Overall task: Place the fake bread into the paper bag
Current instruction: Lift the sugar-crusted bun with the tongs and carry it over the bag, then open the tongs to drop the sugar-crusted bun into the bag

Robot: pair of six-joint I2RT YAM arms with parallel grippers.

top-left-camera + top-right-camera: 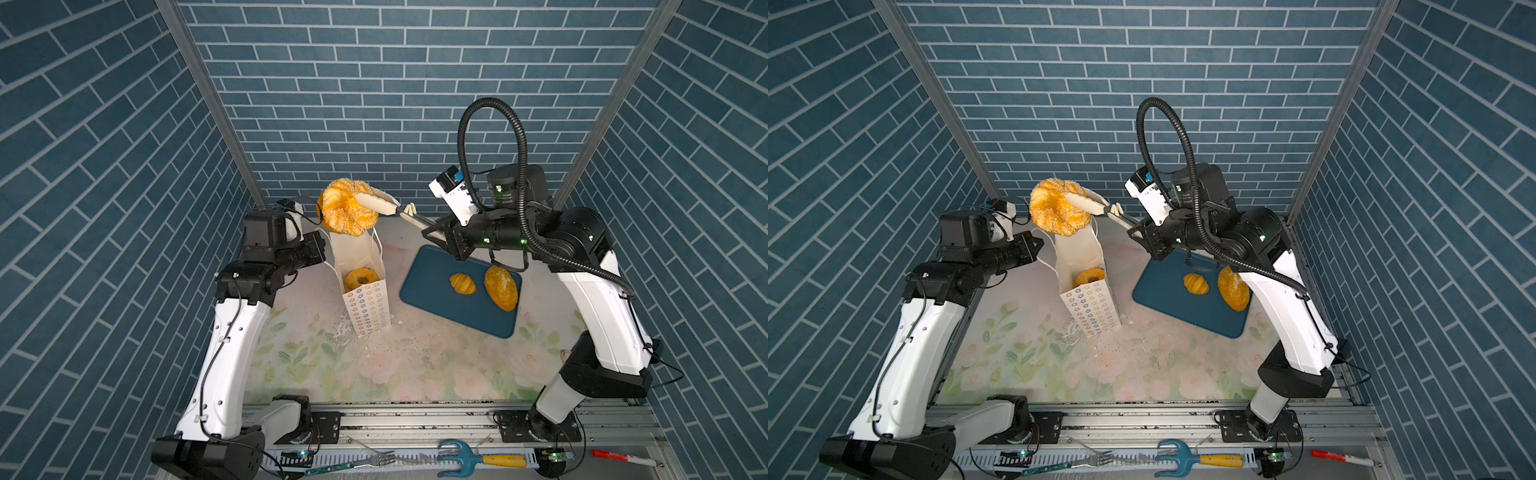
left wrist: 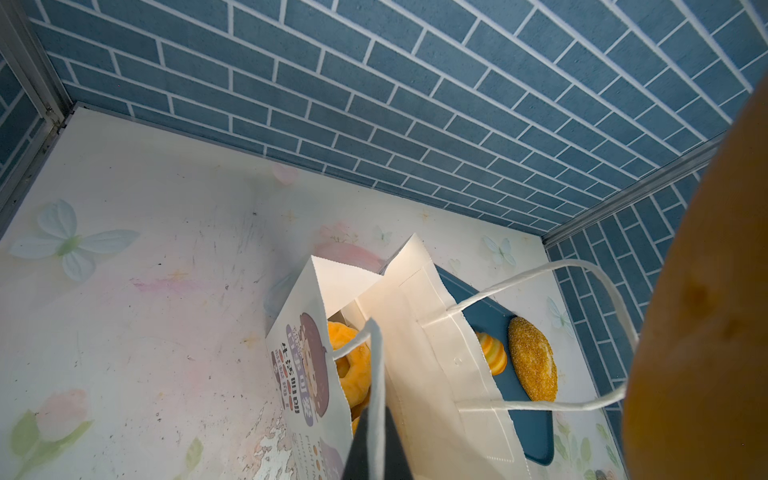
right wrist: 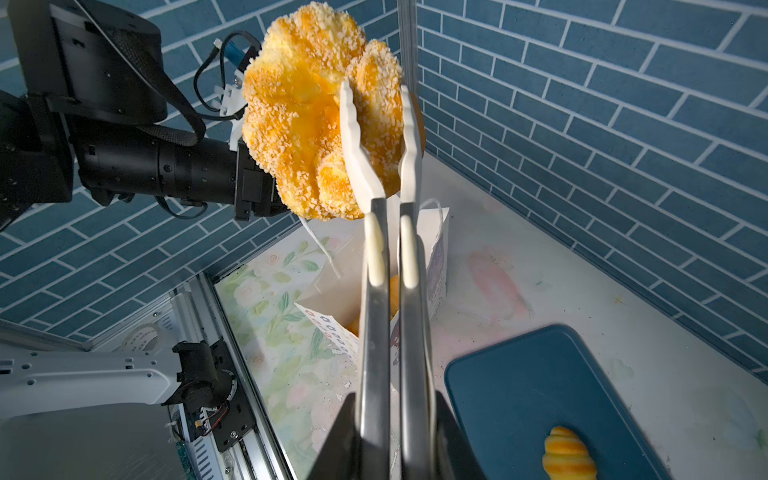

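Observation:
A large crumb-coated bun [image 1: 347, 212] [image 1: 1059, 212] [image 3: 307, 116] hangs just above the mouth of the white paper bag [image 1: 365, 307] [image 1: 1090, 307] [image 2: 415, 353], pinched in the white tips of metal tongs [image 1: 395, 208] [image 3: 374, 166]. My right gripper [image 1: 432, 235] [image 3: 392, 399] is shut on the tongs' arms. My left gripper [image 1: 321, 248] [image 2: 376, 419] is shut on the bag's cord handle and holds the bag's mouth open. A ring doughnut [image 1: 360, 279] [image 2: 353, 365] lies inside the bag. On the blue tray [image 1: 457, 316] rest a ridged roll [image 1: 462, 283] and a crumb-coated bun [image 1: 501, 287].
The bag stands upright on the floral mat, left of the tray, with white flakes [image 1: 345, 332] scattered at its foot. Brick-patterned walls close in the back and both sides. A fork [image 1: 374, 459], a blue hand rake [image 1: 461, 457] and a red marker [image 1: 623, 457] lie along the front rail.

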